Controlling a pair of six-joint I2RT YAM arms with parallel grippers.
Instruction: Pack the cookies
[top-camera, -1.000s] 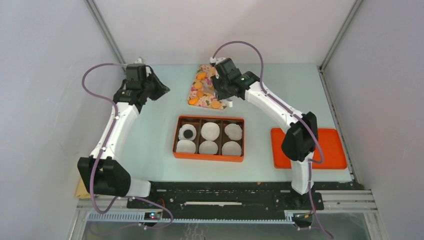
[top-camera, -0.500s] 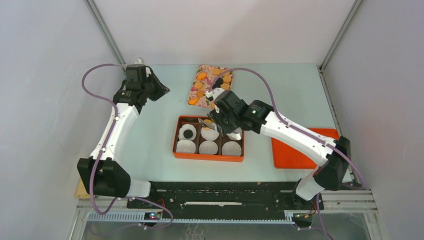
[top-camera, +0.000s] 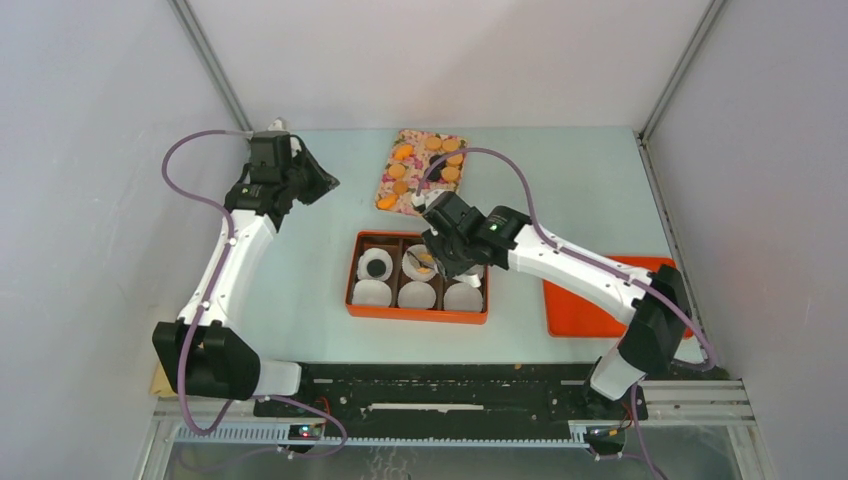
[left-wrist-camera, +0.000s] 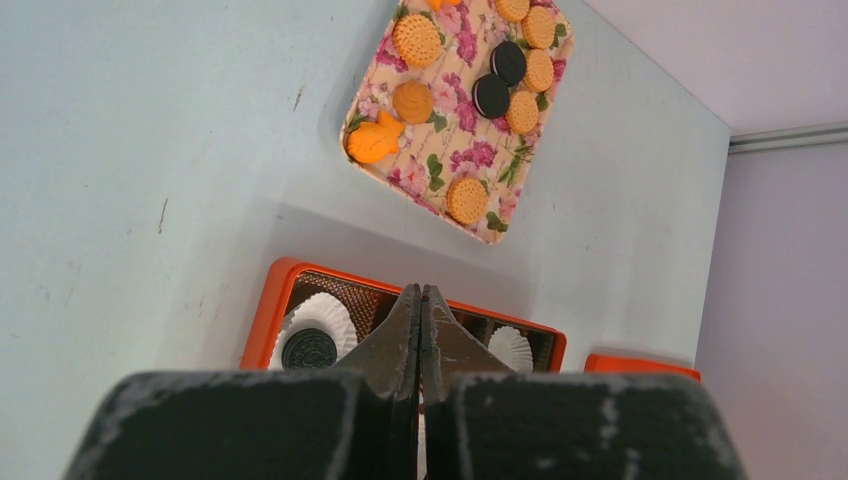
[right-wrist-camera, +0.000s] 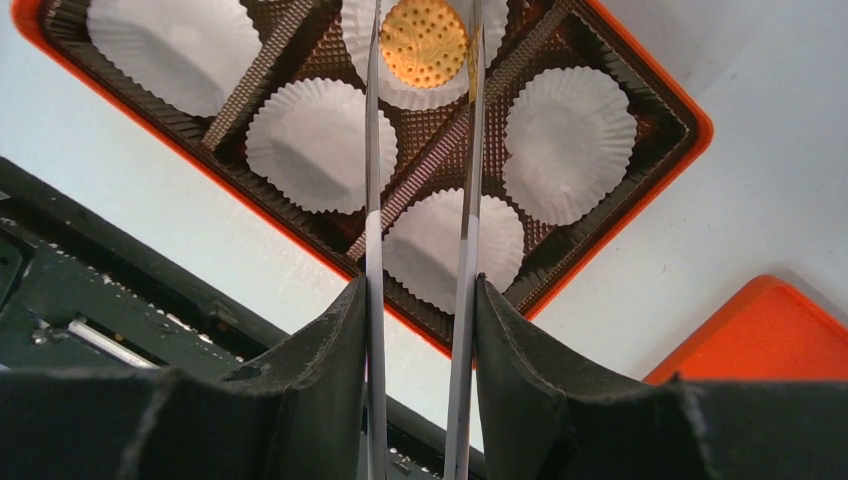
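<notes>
Hovering directly above the far-middle paper cup (right-wrist-camera: 420, 98), the right gripper (top-camera: 428, 262) pinches a tan cookie (right-wrist-camera: 424, 42); the left gripper (left-wrist-camera: 420, 300), closed and empty, is well apart

Pleated paper liners (right-wrist-camera: 320, 145), glossy orange plastic box (right-wrist-camera: 700, 128), matt pitted cookie (right-wrist-camera: 424, 42)

Twin white arms, black joints, purple cables

The left arm (top-camera: 232, 262) and right arm (top-camera: 570, 262) share white shell links joined by bulky black joint housings, and a purple cable (top-camera: 185, 160) runs along each. A small green light (top-camera: 492, 226) glows on the right arm's wrist housing. The left hand (left-wrist-camera: 420, 300) has matte black wedge fingers (left-wrist-camera: 395, 345), scuffed grey-white along the edges. The right hand (right-wrist-camera: 425, 40) has similar black fingers (right-wrist-camera: 330, 360) carrying thin, clear blade-like tips (right-wrist-camera: 373, 150).
</notes>
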